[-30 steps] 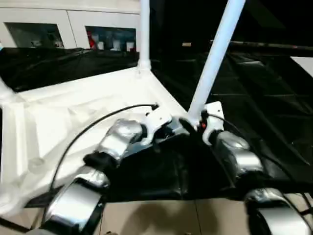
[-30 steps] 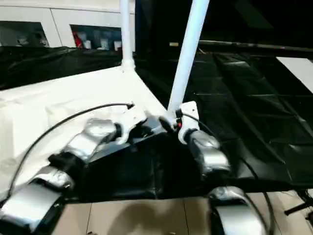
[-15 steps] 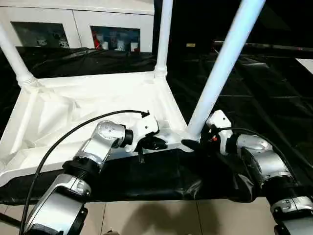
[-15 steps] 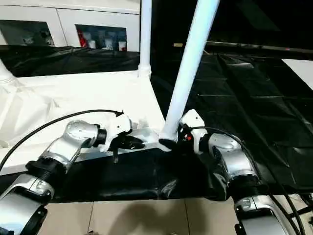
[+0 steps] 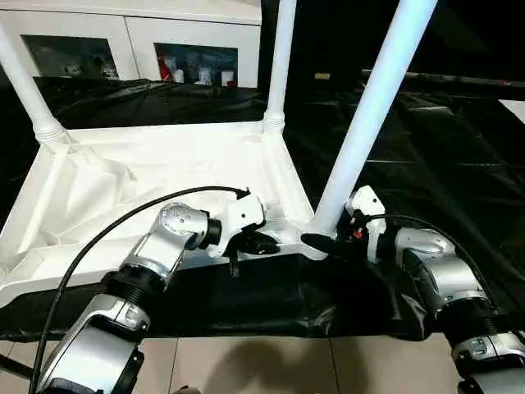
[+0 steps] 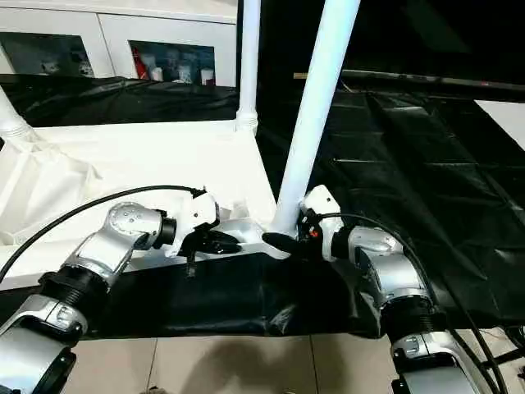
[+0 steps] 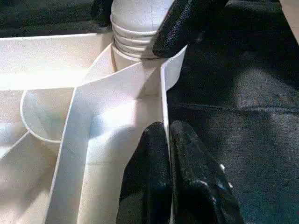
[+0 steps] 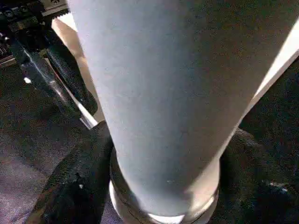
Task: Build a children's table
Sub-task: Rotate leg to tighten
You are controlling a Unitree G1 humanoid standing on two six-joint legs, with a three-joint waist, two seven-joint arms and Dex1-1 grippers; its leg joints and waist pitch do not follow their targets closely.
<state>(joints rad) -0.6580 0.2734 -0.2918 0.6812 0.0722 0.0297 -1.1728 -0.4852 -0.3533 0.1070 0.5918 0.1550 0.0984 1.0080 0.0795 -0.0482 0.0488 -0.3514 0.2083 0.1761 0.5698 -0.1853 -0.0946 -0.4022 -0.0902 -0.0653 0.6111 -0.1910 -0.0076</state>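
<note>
1. Left eye view: a white cabinet (image 5: 131, 33) with glass doors lines the back of the room, and pale floor tiles (image 5: 246, 365) show at the near edge.
2. A large work table (image 5: 426, 156) draped in black cloth fills the middle.
3. The children's table (image 5: 148, 176) lies upside down on it, legs pointing up.
4. The right gripper (image 6: 283, 240) is clamped around the base of the near leg (image 5: 369, 123).
5. The left gripper (image 7: 166, 140) pinches the tabletop's thin rim beside that corner socket.
</note>
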